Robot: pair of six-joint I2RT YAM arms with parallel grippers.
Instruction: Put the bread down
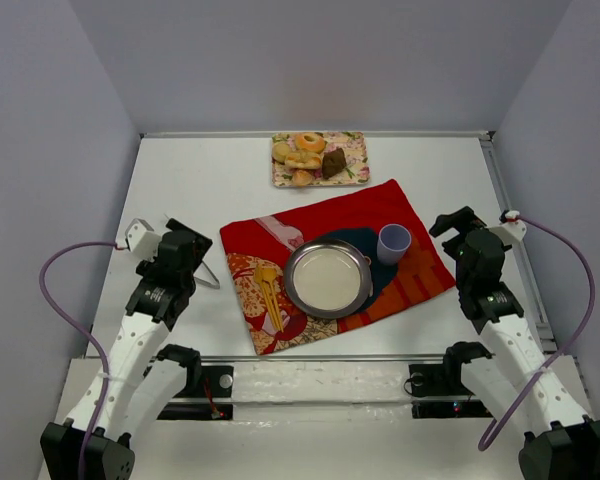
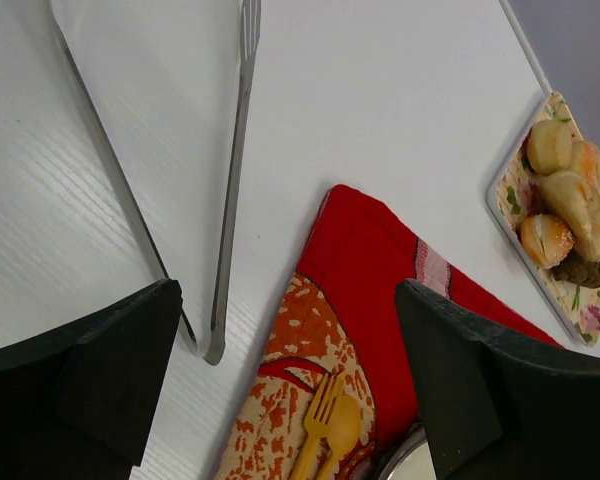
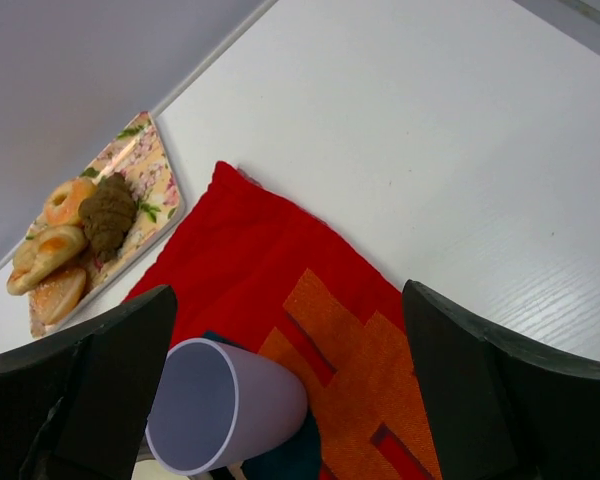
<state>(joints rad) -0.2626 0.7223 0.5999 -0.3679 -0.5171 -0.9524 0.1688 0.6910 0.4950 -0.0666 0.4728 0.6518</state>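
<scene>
The bread is a small smooth golden roll at the left end of a floral tray at the far edge of the table. It lies there with one ring-shaped bread, other rolls and a dark croissant. A round metal plate sits bare on the red placemat. My left gripper is open and holds nothing, left of the mat. My right gripper is open too, right of the mat.
Metal tongs lie on the table beside my left gripper. A lilac cup stands on the mat right of the plate. A yellow fork and spoon lie on the mat's left part.
</scene>
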